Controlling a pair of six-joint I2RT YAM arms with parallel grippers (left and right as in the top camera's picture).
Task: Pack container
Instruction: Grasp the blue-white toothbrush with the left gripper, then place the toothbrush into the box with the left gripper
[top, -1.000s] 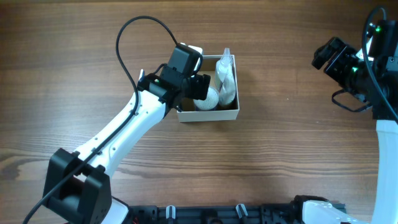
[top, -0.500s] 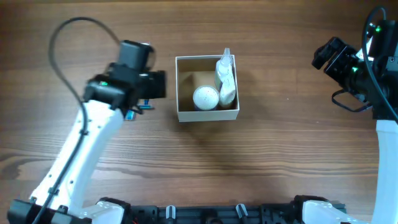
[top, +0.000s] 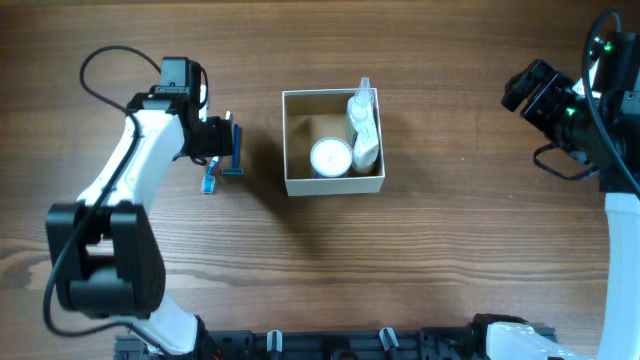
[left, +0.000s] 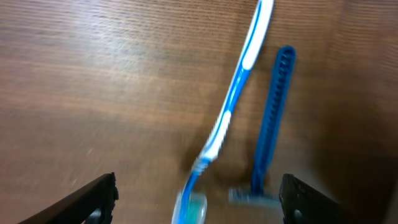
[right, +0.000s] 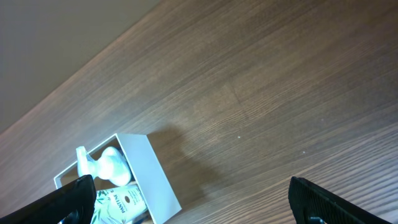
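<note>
**Station status: container loaded with three items, two items on bench**

1. Container. The container sits on the bench near the middle, in the far half, and rests flat. Its open top faces up.
2. Container contents. A round tub with a white lid stands near the front wall. A white bottle lies along the right wall, with a tube carrying green print beside it.
3. Loose items. A blue-and-white toothbrush and a blue razor lie side by side on the bench. They are close together but not touching. Both are left of the container and clear of its wall.
4. Left pincer. It hangs directly above the toothbrush and razor. The fingers are spread wide, one at each lower corner of the wrist view, and nothing is held.
5. Right pincer. It is raised at the far right of the bench, well apart from the container. It is spread wide and empty. Its camera shows the container's right wall from a distance.
</note>
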